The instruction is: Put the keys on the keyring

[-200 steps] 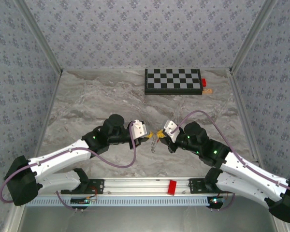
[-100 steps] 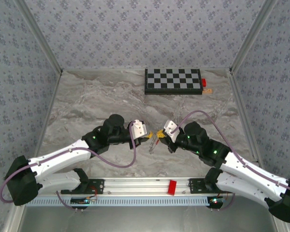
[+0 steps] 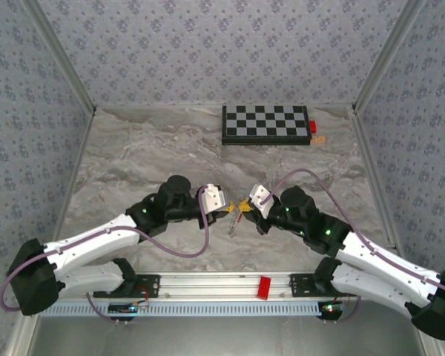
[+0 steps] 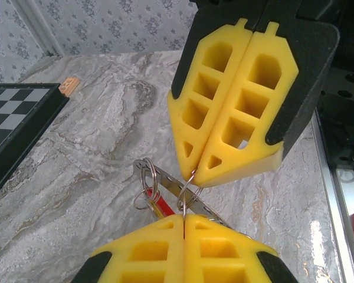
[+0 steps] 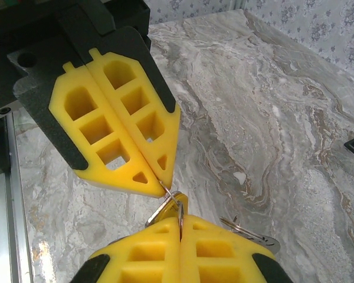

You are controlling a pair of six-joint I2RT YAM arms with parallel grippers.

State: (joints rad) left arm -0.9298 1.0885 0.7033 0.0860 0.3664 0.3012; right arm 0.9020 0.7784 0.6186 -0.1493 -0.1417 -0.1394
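Yellow foam pads of the left gripper (image 4: 183, 217) are pressed flat together, pinching the thin grey wire keyring. The right gripper (image 4: 196, 171), likewise clamped tight, nips the same keyring from the opposite side, tip to tip. One flat pale metal key (image 4: 167, 180) lies against the keyring just beside both tips; whether it is threaded on cannot be told. The assembly sits above the grey marbled desk (image 3: 133, 163), on the near side of the black-and-white checkerboard (image 3: 265, 124) and well apart from it. A small red block (image 3: 312, 126) touches the checkerboard's right end.
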